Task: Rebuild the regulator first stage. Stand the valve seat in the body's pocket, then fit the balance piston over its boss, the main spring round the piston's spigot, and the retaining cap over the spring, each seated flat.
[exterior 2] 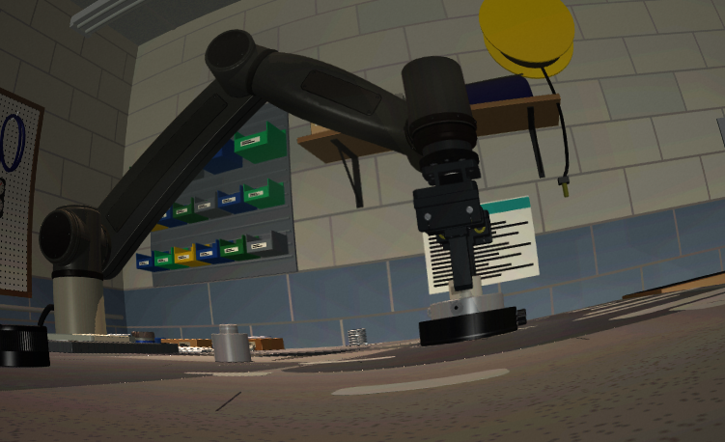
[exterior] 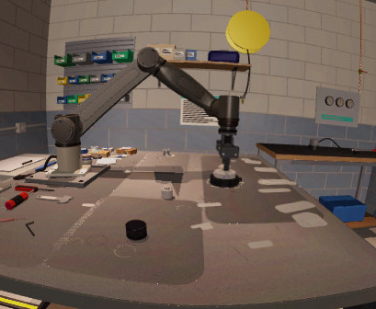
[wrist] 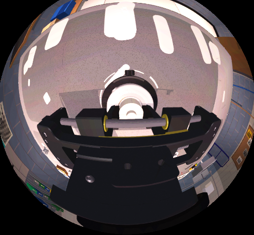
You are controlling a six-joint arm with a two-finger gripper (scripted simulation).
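On the dark mat at the right of the bench stands the black regulator body [exterior: 224,180] [exterior 2: 468,325] [wrist: 129,88], with the pale valve seat [exterior: 225,173] [exterior 2: 465,299] [wrist: 130,107] standing in its pocket, its boss pointing up. The grey balance piston [exterior: 166,191] [exterior 2: 231,343] stands apart on the bench to the left. The small coiled main spring [exterior 2: 357,336] stands further back. The black retaining cap [exterior: 136,229] [exterior 2: 18,345] sits near the front edge. My gripper [exterior: 225,164] [exterior 2: 462,275] [wrist: 131,118] hangs straight over the body, closed on the valve seat's boss.
A side table [exterior: 331,154] stands to the right with a blue box [exterior: 342,207] below it. The arm's base [exterior: 68,158] rises at the left rear. Hand tools [exterior: 16,197] lie along the left edge, and small boxes [exterior: 119,151] lie behind.
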